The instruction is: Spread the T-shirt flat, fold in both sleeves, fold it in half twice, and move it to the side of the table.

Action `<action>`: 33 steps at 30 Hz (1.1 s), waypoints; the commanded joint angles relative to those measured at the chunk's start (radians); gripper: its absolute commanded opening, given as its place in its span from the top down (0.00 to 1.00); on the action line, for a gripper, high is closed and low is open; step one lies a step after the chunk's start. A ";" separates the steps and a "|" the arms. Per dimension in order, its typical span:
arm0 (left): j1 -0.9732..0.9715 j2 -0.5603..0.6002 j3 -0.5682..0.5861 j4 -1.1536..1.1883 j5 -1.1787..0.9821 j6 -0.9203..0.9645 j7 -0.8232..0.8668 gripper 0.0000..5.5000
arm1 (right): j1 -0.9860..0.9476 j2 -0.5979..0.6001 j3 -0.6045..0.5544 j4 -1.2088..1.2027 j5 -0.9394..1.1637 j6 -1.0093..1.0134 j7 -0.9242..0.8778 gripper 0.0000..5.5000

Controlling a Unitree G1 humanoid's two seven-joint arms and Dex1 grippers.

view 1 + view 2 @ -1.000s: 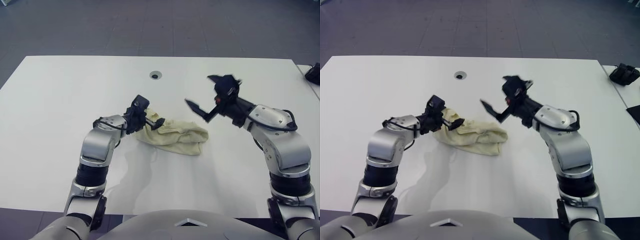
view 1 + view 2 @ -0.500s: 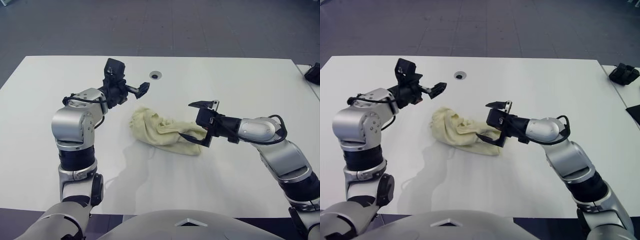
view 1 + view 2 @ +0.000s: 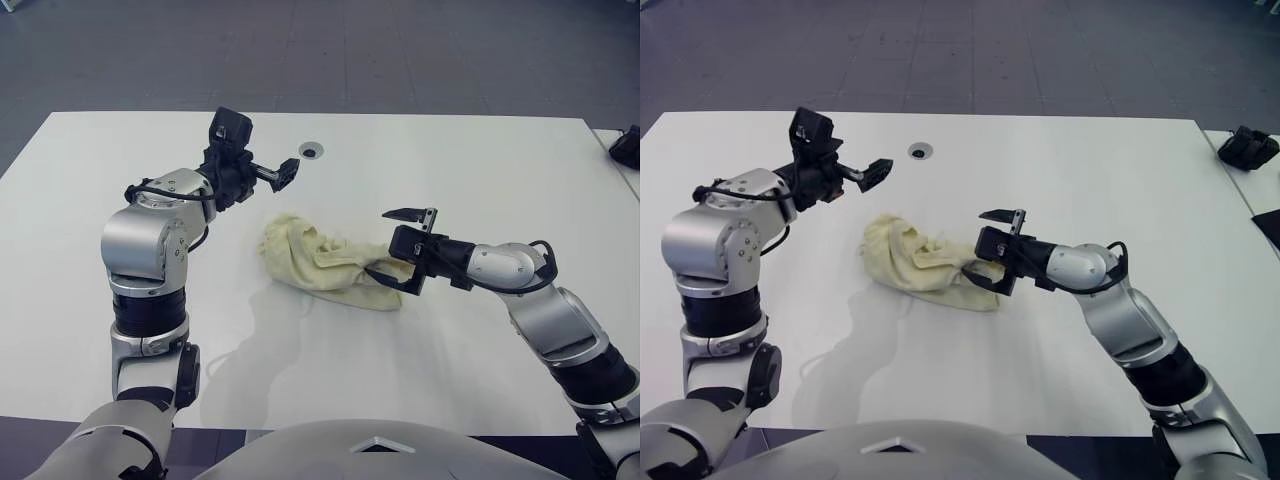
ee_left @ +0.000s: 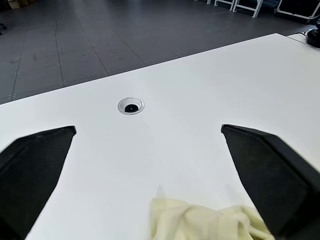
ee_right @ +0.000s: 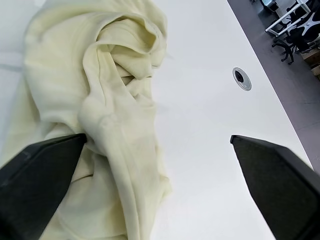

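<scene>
The pale yellow T-shirt lies crumpled in a heap at the middle of the white table. My right gripper is open at the shirt's right end, low over the table. Its lower finger rests against the bunched cloth, and its upper finger is above it. My left gripper is open and holds nothing. It hangs in the air above the table, behind and to the left of the shirt. In the left wrist view the shirt's edge shows below the spread fingers.
A round cable hole sits in the table behind the shirt. A black object lies on a neighbouring surface at the far right. Bare tabletop surrounds the shirt on all sides; dark floor lies beyond the far edge.
My left gripper has let go of the shirt's left end and risen back and to the left. My right gripper has come down from the air to the shirt's right end.
</scene>
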 commanded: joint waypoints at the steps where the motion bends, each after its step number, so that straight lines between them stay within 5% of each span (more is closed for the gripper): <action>1: 0.017 0.005 -0.011 0.000 -0.013 -0.008 0.006 0.02 | -0.003 0.008 -0.017 -0.021 -0.010 0.013 -0.003 0.02; 5: 0.023 -0.002 -0.009 -0.008 -0.016 -0.004 0.016 0.02 | -0.015 0.016 -0.007 0.001 -0.022 -0.002 -0.006 0.02; 33: 0.027 0.011 -0.031 0.004 -0.042 -0.022 0.030 0.02 | 0.028 0.024 0.053 -0.026 -0.074 -0.013 0.058 0.84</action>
